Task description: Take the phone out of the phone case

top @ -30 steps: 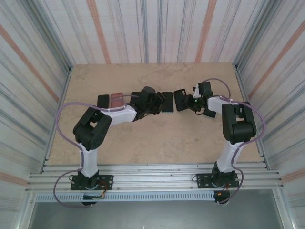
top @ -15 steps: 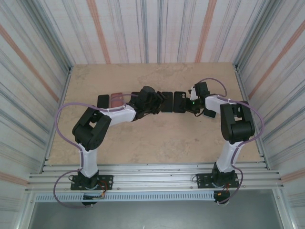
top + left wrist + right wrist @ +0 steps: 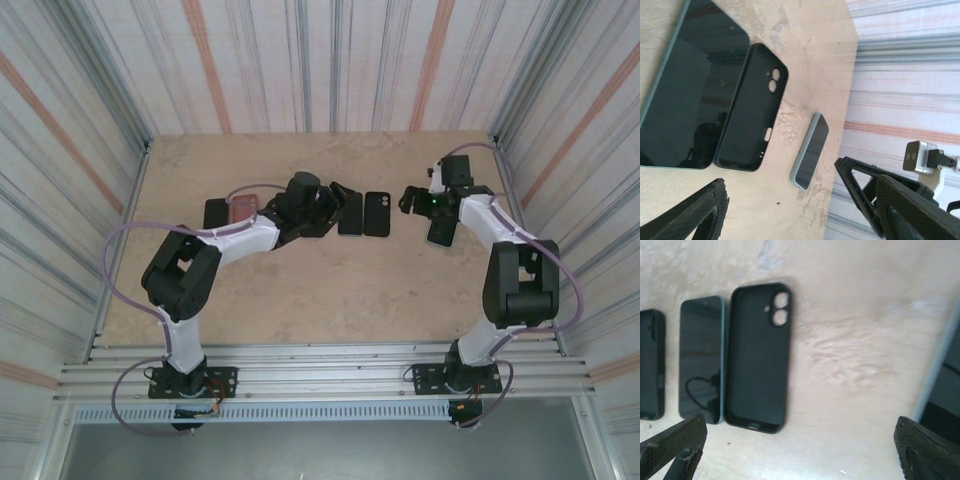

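The phone (image 3: 350,213) lies screen up on the table, dark with a teal edge (image 3: 690,85) (image 3: 701,357). The empty black phone case (image 3: 376,213) lies open side up right beside it, touching or nearly so (image 3: 752,107) (image 3: 757,357). My left gripper (image 3: 330,203) hovers just left of the phone, open and empty (image 3: 800,205). To the right of the case, my right gripper (image 3: 412,200) stands apart from it, open wide with nothing between its fingers (image 3: 805,445).
A second teal-edged phone (image 3: 441,232) lies right of the right gripper (image 3: 810,150) (image 3: 940,385). A black slab (image 3: 216,212) and a reddish one (image 3: 243,209) lie at the left. Another dark slab (image 3: 650,370) sits left of the phone. Corrugated walls enclose the table.
The right gripper has let go of the case, opened and drawn back to the right; the case now lies flat beside the phone. The left gripper has opened wider and lifted slightly.
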